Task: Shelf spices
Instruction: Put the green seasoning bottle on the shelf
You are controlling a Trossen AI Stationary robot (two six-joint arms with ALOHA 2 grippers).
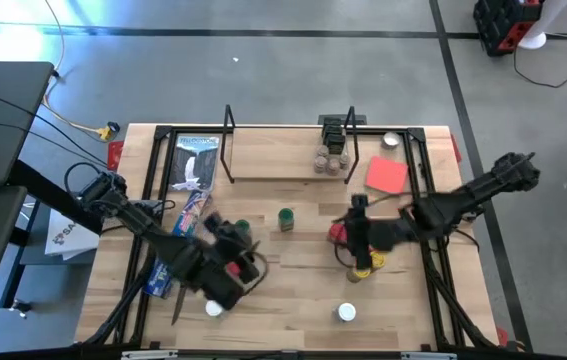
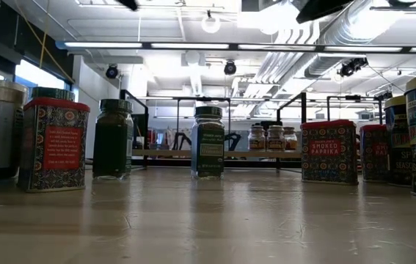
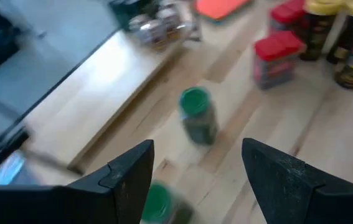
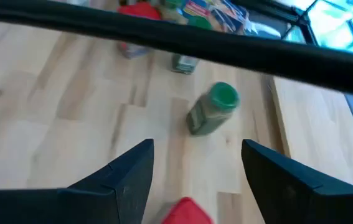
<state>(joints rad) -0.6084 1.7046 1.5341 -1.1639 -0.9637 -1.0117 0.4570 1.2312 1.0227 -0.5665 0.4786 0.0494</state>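
High view: the left gripper (image 1: 231, 262) hangs over the near-left part of the counter (image 1: 293, 300), and the right gripper (image 1: 360, 232) hangs over its right-centre; neither holds anything. A green-lidded jar (image 1: 286, 219) stands alone between the two sets of jaws, apart from both. The shelf (image 1: 288, 165) lies along the far edge of the counter, beyond both sets of jaws, with a small cluster of jars (image 1: 332, 158) already on it (the flat red square sheet (image 1: 387, 175) lies just beside that cluster). A white-lidded jar (image 1: 347, 313) stands near the front edge, on the near side of the right jaws. Low view: a red tin (image 2: 52, 144), a dark green jar (image 2: 113, 139) and a green-labelled jar (image 2: 208, 142) stand upright on the counter, with a paprika tin (image 2: 329, 151) to their right; the shelf shows behind them with three jars on it. Left wrist view: the left jaws stand wide apart and empty, and the green-lidded jar (image 3: 197, 116) sits ahead of the gap between them, untouched; a second green lid (image 3: 157, 202) shows close to one finger (image 3: 126, 180). Right wrist view: the right jaws stand wide apart and empty, the green-lidded jar (image 4: 213, 109) lies ahead of the gap, and a red lid (image 4: 185, 211) shows just inside it.
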